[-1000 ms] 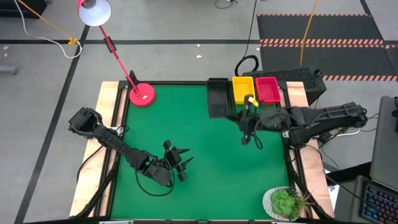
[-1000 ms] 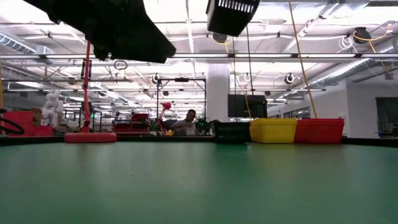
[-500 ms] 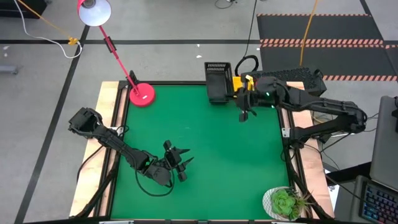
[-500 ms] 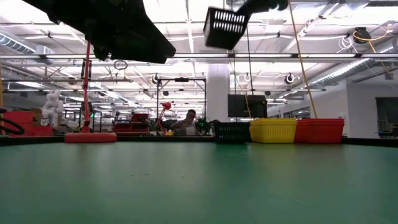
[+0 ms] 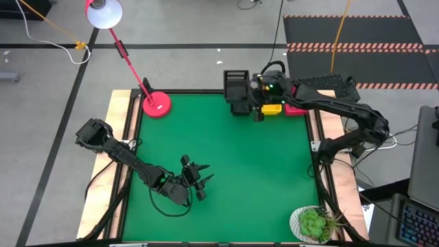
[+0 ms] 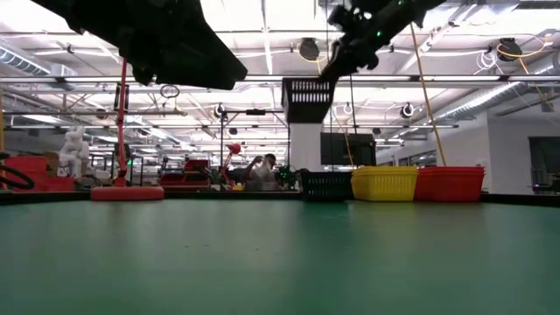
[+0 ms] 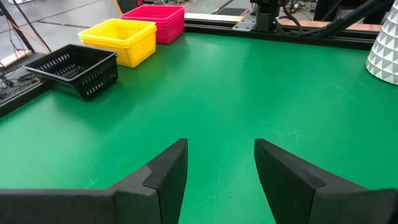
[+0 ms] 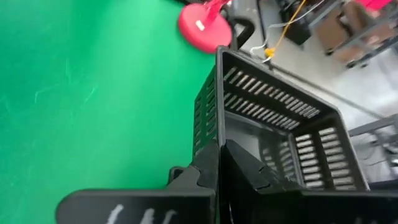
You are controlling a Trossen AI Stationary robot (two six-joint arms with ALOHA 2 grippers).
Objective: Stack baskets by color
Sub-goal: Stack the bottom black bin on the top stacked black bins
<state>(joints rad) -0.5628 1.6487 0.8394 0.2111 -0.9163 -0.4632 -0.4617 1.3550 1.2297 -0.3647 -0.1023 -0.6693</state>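
right gripper is at the far edge of the green table, clamped tight on the side wall of a black basket and holding it in the air; in the right wrist view the two fingers pinch the slotted wall with the basket's open inside facing the camera. in the low view that held basket hangs roughly level, well above the table, right over a second black basket that sits on the surface at the far edge. next to that one, toward the right arm's side, sits a yellow basket stack, then a red basket stack, all three in a row and touching or nearly so. left wrist view shows the same row: black basket, yellow stack, red stack; the yellow and red each look like more than one nested, exact count i can't tell. left gripper is held above the near-left part of the table, well apart from the baskets, fingers parted with a clear gap and nothing between them. red lamp base sits at the far left corner of the table, and a potted plant at the near right corner.
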